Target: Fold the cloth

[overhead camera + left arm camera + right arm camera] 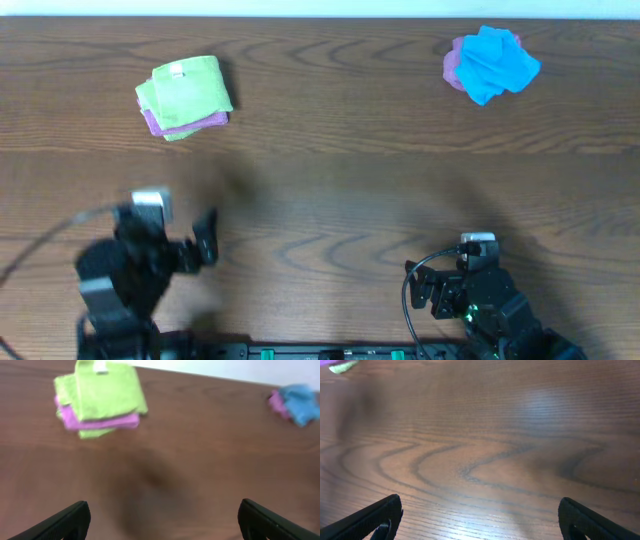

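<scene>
A folded stack of cloths, green point(186, 88) on top with a purple one point(160, 122) between the layers, lies at the back left of the table; it also shows in the left wrist view point(102, 395). A crumpled blue cloth point(497, 62) lies on a purple one point(455, 62) at the back right, and shows small in the left wrist view point(300, 404). My left gripper point(162, 521) is open and empty near the front left, well short of the stack. My right gripper point(480, 519) is open and empty over bare wood at the front right.
The brown wooden table point(330, 180) stretches between the two cloth piles. The arm bases and cables point(410, 295) sit along the front edge. A white wall strip runs behind the table's far edge.
</scene>
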Available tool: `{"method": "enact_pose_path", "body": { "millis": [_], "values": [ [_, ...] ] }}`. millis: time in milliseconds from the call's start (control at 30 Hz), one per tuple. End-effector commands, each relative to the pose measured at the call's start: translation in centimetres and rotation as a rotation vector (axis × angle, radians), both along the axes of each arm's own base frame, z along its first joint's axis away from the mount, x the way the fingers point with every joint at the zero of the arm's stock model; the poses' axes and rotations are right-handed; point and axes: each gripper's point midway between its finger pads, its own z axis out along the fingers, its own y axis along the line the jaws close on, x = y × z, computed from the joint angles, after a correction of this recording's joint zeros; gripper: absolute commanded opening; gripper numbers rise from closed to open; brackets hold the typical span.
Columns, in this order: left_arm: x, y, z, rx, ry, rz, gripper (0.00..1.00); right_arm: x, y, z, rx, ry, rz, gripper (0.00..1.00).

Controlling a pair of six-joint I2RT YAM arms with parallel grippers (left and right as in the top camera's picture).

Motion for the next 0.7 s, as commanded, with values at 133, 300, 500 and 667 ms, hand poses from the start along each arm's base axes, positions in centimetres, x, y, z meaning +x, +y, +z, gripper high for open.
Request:
{"method": "enact_pose_path", "body": {
  "millis": [133,300,500,667],
  "values": [
    [-3.9,3.4,-4.8,0.168,0.005,0.181,0.95,0.1,-0.3,0.1,0.004,-0.004,-0.023,0.99],
    [-5.5,2.9,-6.9,0.279,0.079,0.09,0.95,0.1,-0.3,0.1,0.004,-0.004,-0.023,0.99],
    [-6.9,1.9,-9.2,0.323,0.171,-0.017,0.95,0.1,-0.3,0.1,0.004,-0.004,-0.023,0.99],
    [-7.1,1.8,-10.8,0.322,0.213,-0.028,0.95,0.1,-0.3,0.1,0.004,-0.004,-0.023,0.99]
  ]
}}
